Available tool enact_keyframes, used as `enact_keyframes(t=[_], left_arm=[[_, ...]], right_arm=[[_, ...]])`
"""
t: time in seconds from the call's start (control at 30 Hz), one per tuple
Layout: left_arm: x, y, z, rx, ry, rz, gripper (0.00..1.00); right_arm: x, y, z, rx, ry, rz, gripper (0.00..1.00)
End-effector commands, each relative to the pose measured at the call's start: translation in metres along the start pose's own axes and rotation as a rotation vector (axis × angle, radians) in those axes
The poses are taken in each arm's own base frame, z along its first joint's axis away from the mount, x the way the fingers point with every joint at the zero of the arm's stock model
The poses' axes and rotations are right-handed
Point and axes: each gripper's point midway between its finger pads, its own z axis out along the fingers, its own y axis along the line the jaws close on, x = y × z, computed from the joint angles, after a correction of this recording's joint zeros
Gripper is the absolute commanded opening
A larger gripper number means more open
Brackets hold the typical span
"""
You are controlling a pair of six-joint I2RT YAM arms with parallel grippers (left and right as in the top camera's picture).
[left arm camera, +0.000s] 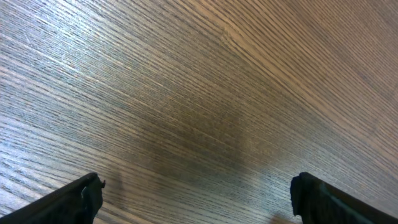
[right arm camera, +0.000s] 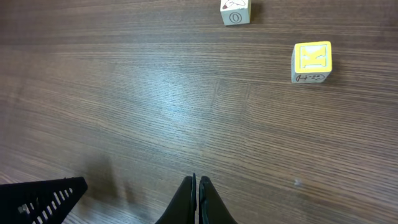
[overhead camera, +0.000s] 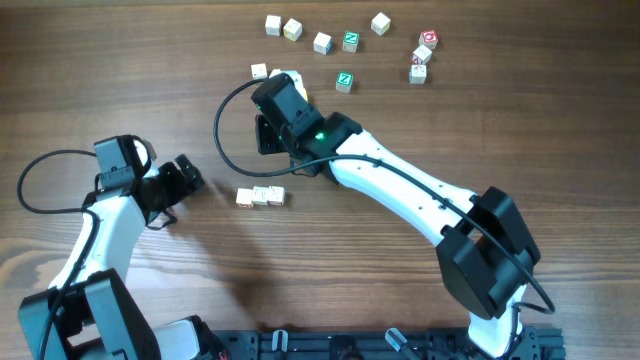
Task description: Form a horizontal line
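Horizontal line is sitting near the middle of the tabletop, three pale cubes lying side by side just right of the left end effector. That end effector is hanging with its fingers spread wide and nothing between them. The right end effector is pressing its fingers together on nothing, hovering short of a yellow-topped cube and a plain-topped cube.

If another cube is being fetched, the right fingers are going to need spreading before they drop. Squaring them to the cube's flat sides should be keeping it from twisting. Setting it down level against one end of the row, without nudging the three already there, looks like the delicate part. The left arm is probably best kept clear of that end.

From overhead, the right wrist is covering its own fingertips and part of a cube beside it. The left wrist view is showing bare wood only. Only some letters on the cubes are staying too small to read.
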Motion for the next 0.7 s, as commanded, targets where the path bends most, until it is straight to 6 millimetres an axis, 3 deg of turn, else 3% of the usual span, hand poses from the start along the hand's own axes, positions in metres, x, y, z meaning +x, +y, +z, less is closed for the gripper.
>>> enact_keyframes(t=[0.0,0.2,0.47,0.67], left_arm=[[0.001,0.001,-0.003,-0.003,-0.001,-0.001,1.00],[0.002,0.002,-0.003,-0.004,0.000,-0.001,1.00],[0.002,0.002,-0.003,-0.004,0.000,-0.001,1.00],[0.001,0.001,-0.003,-0.003,0.000,-0.001,1.00]], right_arm=[[0.019,-0.003,0.019,-0.014,0.056,0.004,0.05],[0.051,0.006,0.042,-0.091,0.179,0.032,0.05],[0.049,0.005,0.045,-0.077,0.184,0.256,0.05],[0.058,0.000,0.058,-0.061,0.199,0.291,0.05]])
